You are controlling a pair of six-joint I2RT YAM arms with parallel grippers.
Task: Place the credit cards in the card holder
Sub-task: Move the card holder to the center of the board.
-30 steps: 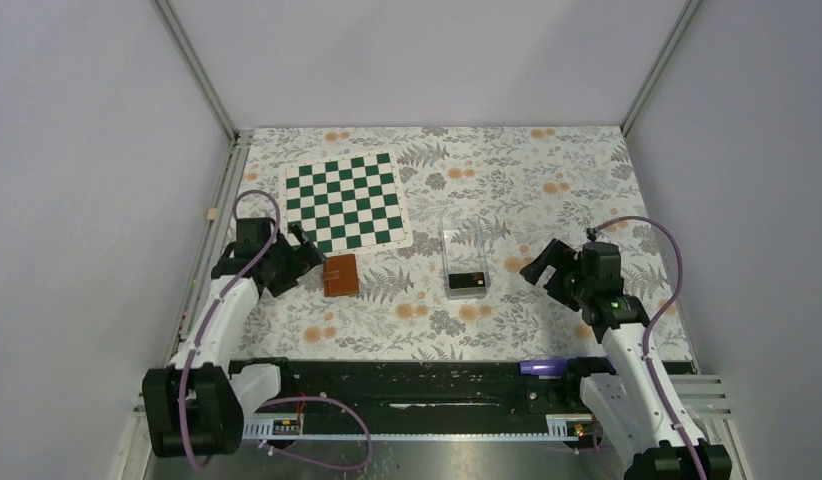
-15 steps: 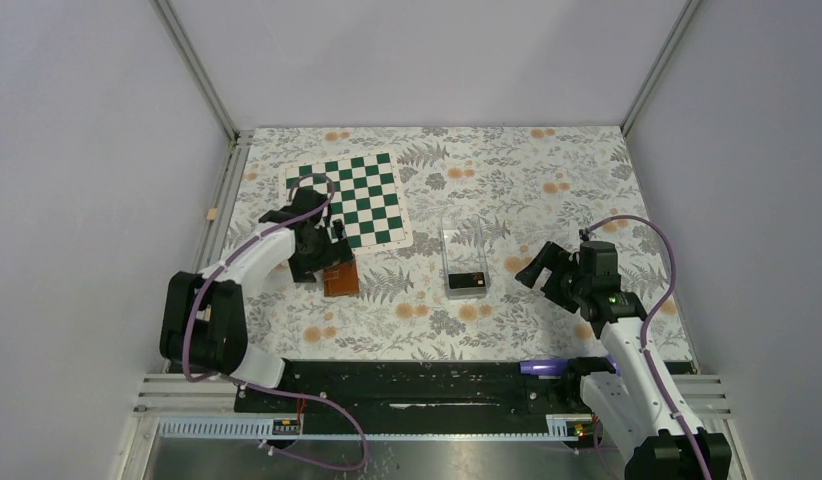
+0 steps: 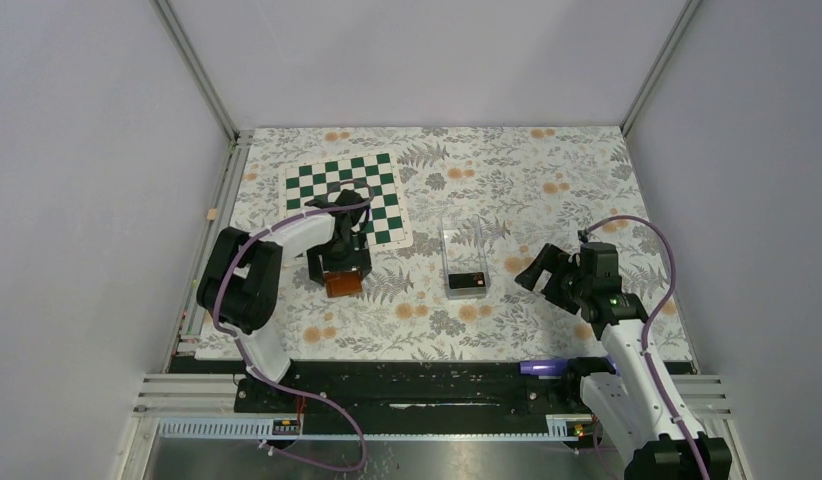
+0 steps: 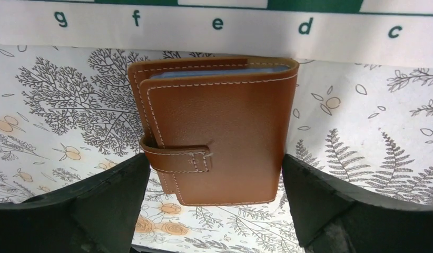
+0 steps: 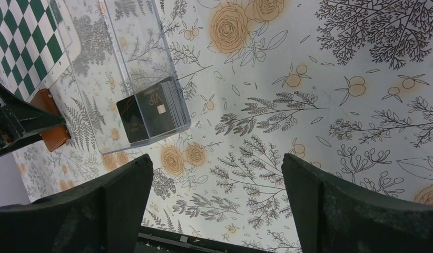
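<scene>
floral-print tablecloth (image 3: 547,170): left gripper (image 4: 214,163), jaws spread, straddles the snapped-shut, stitched brown leather card holder (image 4: 225,132) at the chessboard's (image 3: 347,185) edge; glossy black credit cards (image 5: 151,110) sit stacked in a clear box (image 5: 135,47), right gripper (image 5: 217,163) likewise gaping above patterned cloth nearby.

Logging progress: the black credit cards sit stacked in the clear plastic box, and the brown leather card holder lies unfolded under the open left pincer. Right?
Not quite. The left wrist view shows the brown leather card holder folded shut, strap across its front. The rest holds: the black credit cards sit stacked in the clear plastic box, and the holder lies under the open left pincer.
</scene>
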